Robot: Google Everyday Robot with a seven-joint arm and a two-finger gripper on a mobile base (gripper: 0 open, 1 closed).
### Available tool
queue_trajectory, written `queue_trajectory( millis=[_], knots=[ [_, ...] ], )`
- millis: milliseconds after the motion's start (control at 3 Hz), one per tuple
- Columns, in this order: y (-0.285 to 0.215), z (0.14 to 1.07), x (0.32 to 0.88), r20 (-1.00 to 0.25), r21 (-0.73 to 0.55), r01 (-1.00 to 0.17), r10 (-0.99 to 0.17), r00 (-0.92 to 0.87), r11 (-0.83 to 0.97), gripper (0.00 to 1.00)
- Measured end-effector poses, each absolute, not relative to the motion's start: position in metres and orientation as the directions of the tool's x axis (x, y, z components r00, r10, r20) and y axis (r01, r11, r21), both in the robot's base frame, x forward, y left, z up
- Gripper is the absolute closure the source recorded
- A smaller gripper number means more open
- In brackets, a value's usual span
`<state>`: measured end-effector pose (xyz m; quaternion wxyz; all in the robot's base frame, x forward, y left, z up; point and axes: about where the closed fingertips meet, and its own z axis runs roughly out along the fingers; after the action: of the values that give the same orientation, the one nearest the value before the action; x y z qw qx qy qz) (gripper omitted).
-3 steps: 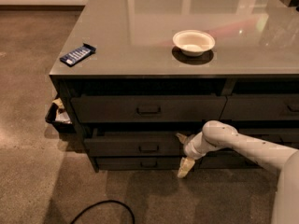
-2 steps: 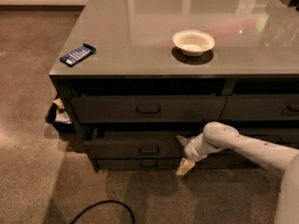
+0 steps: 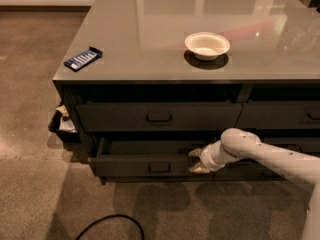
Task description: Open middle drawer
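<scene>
Heads up: your middle drawer (image 3: 135, 165) has slid out a touch more over the last second. Its loop handle (image 3: 159, 168) sits lower in the view than it did, and there's a clear strip of the drawer's inside showing behind the front. So the pull is working. I'd call the job mostly there, it just needs more travel if you want it properly open. The drawer's in the left column, right under the taller top drawer (image 3: 120, 116), which isn't pulled out.

The gripper (image 3: 196, 161) is at the right end of that drawer front, well to the side of the handle and not on it. Its two fingers (image 3: 194, 153) are spread apart, one up by the front's top edge and one lower down. It could be hooked over that edge, but it's too dark there to tell if it's touching. I don't see anything clamped between them.

Counts:
- one arm (image 3: 270, 156) and one gripper
- one white bowl (image 3: 207, 45) and one blue packet (image 3: 83, 58) on the counter (image 3: 150, 29)
- one black cable (image 3: 107, 224) on the floor
- one bin (image 3: 60, 124) tucked by the counter's left side
- drawers: two fronts plain in the left column plus one right-hand drawer (image 3: 280, 115) up top, three handles in all
</scene>
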<state>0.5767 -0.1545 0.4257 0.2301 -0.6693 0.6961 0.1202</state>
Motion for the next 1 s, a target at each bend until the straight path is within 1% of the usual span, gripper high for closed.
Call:
queue_trajectory(
  millis=[333, 667, 1000],
  knots=[
    [-0.155, 0.435, 0.578, -0.481, -0.141, -0.987, -0.877, 0.002, 0.075, 0.89],
    [-0.155, 0.443, 0.578, -0.481, -0.141, -0.987, -0.877, 0.002, 0.075, 1.0],
    [-0.16, 0.452, 0.576, -0.472, -0.166, -0.982, -0.882, -0.001, 0.09, 0.81]
  ],
)
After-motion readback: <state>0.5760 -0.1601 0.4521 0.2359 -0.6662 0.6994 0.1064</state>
